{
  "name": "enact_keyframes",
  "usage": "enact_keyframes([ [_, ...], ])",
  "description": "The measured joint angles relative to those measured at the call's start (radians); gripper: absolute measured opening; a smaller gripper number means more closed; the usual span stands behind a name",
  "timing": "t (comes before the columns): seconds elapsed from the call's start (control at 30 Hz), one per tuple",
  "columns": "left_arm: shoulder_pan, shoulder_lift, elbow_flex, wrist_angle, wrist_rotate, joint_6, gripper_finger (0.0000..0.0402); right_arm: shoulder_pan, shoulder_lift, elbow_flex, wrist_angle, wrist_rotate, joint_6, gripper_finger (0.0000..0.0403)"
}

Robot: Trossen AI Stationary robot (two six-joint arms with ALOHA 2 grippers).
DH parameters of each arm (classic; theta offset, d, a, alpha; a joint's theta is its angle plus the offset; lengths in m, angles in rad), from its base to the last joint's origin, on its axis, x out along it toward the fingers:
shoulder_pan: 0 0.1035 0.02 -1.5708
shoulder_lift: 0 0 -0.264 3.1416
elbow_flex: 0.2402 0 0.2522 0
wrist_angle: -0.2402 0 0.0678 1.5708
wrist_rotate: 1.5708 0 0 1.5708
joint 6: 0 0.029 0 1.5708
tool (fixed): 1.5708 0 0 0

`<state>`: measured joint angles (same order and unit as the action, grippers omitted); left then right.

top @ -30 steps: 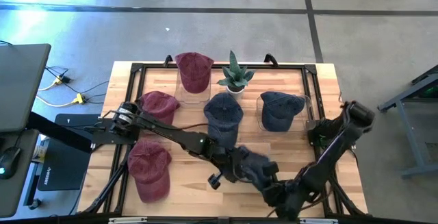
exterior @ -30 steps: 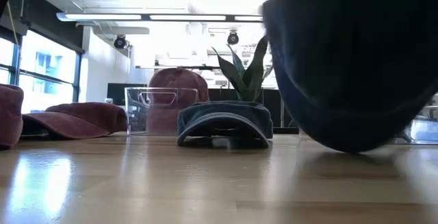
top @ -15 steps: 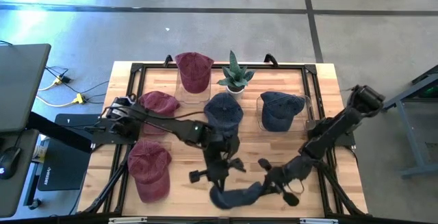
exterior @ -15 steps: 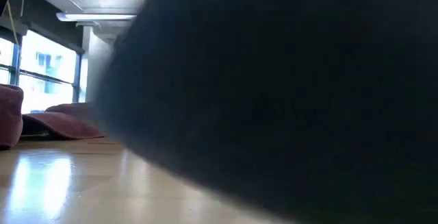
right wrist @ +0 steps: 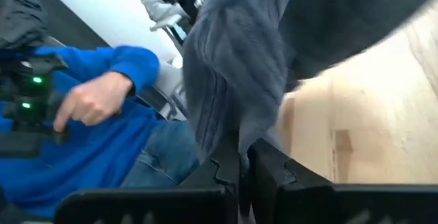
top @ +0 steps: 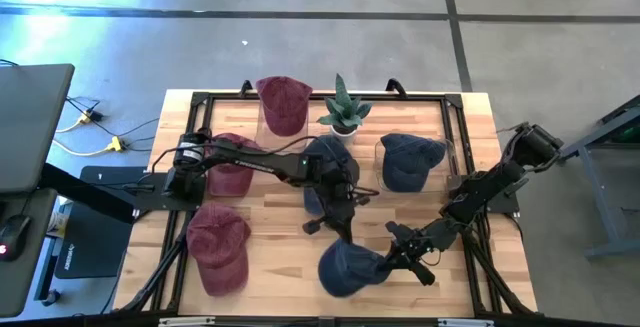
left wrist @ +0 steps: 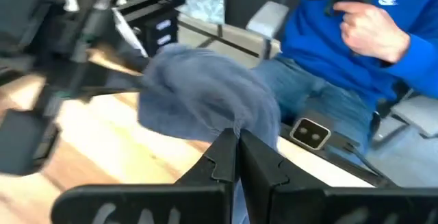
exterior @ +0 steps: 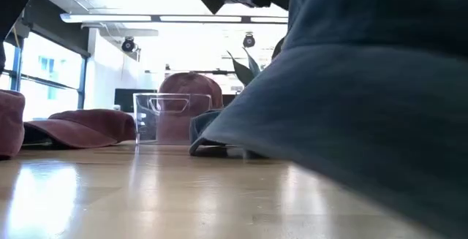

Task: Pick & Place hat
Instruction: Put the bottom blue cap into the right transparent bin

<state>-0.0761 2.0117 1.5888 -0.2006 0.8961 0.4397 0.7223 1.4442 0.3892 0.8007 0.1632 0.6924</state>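
Note:
A blue hat [top: 350, 267] sits crown up near the table's near edge, between my two grippers. It fills the right of the low view as a tilted blue hat [exterior: 365, 85]. My left gripper [top: 340, 235] is at the hat's far side and is shut. My right gripper [top: 393, 255] is at its right side, shut on it. Three maroon hats [top: 218, 247] [top: 232, 152] [top: 283, 102] lie flat on the table's left half. Two more blue hats lie farther back, one [top: 328, 162] partly under my left arm and one [top: 410, 162] to its right. My left gripper pinches the hat's cloth at its far edge [left wrist: 248, 125] between its two shut fingers; the cloth gathers in folds toward the fingertips. The fingers slant down from the far side. One layer or several, I cannot tell. My right gripper pinches a fold of the hat's cloth [right wrist: 236, 125] at its right side between its two fingers, coming nearly level from the table's right. The cloth rises bunched from the fingertips. Whether the hat's underside rests on the table cannot be told.
A potted plant [top: 345, 112] stands at the far middle. Clear boxes [exterior: 162, 115] stand by the far hats. A black frame [top: 200, 102] runs round the table. A person in a blue top [left wrist: 356, 53] sits just beyond the near edge.
Both grippers have kept the blue hat near the near edge, close by the low camera. It has turned over and now sits rounder, crown up. My left gripper swung near, then back toward the far side. My right gripper has stayed at about the same height and rolled.

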Motion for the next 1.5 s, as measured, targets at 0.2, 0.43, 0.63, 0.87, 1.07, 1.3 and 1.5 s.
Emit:
enact_keyframes([
  [0.2,0.045,0.002,-0.001,-0.002,-0.011,-0.035,0.0007,-0.032,-0.001,0.0,-0.034,-0.06,0.041,0.0014],
  [0.43,0.05,0.1,-0.005,0.031,-0.047,-0.095,0.0026,-0.037,-0.001,0.0,-0.105,-0.056,0.1,0.0021],
  [0.63,0.051,0.134,0.0,0.081,-0.079,-0.132,0.0109,-0.037,-0.001,0.0,-0.22,-0.054,0.147,0.0061],
  [0.87,0.094,0.084,0.004,0.008,-0.211,-0.13,0.0185,-0.037,-0.016,0.0,-0.244,-0.124,0.147,0.0133],
  [1.07,0.076,-0.06,0.003,-0.21,-0.467,-0.087,0.0179,-0.019,-0.059,-0.047,-0.235,-0.062,0.119,0.0175],
  [1.3,-0.046,-0.184,0.004,-0.46,-0.681,-0.071,0.0147,-0.014,-0.018,-0.184,0.096,0.046,0.142,0.0229],
  [1.5,-0.176,-0.181,-0.062,-0.4,-0.728,-0.111,0.0119,-0.033,0.088,-0.118,0.146,0.03,0.109,0.0267],
])
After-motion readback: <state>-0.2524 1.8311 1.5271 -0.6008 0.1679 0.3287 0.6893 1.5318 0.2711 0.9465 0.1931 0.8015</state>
